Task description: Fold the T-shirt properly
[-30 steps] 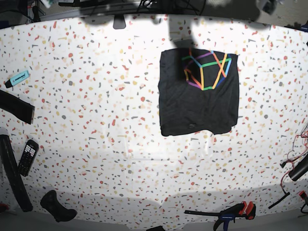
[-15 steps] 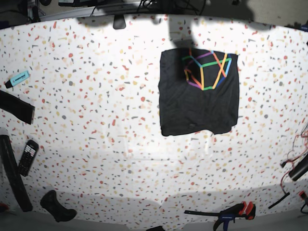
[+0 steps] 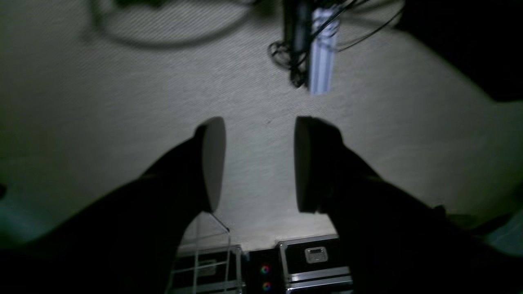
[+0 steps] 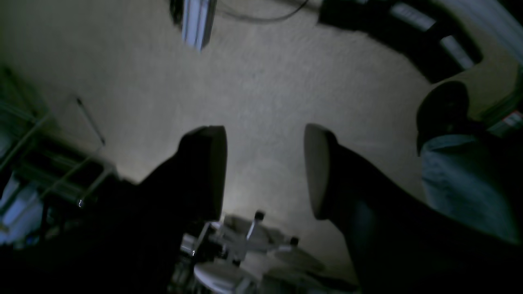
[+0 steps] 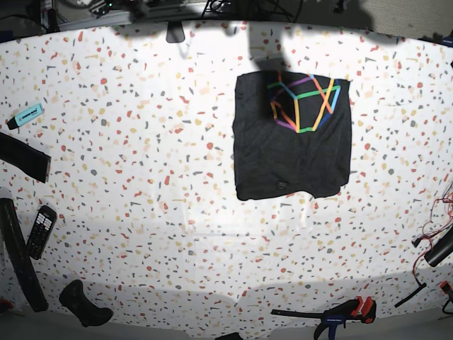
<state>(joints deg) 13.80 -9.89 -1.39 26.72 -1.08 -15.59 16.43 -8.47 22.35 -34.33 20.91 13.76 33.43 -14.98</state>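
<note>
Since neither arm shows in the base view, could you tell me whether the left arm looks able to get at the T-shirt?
Probably not right away: the left tool hangs open over carpeted floor, while the T-shirt lies uncovered on the table.

The base view is brightly lit from above, with glare on the table (image 5: 141,212) and barrel distortion at the edges; both wrist views are dim, blurred and underexposed.
</note>
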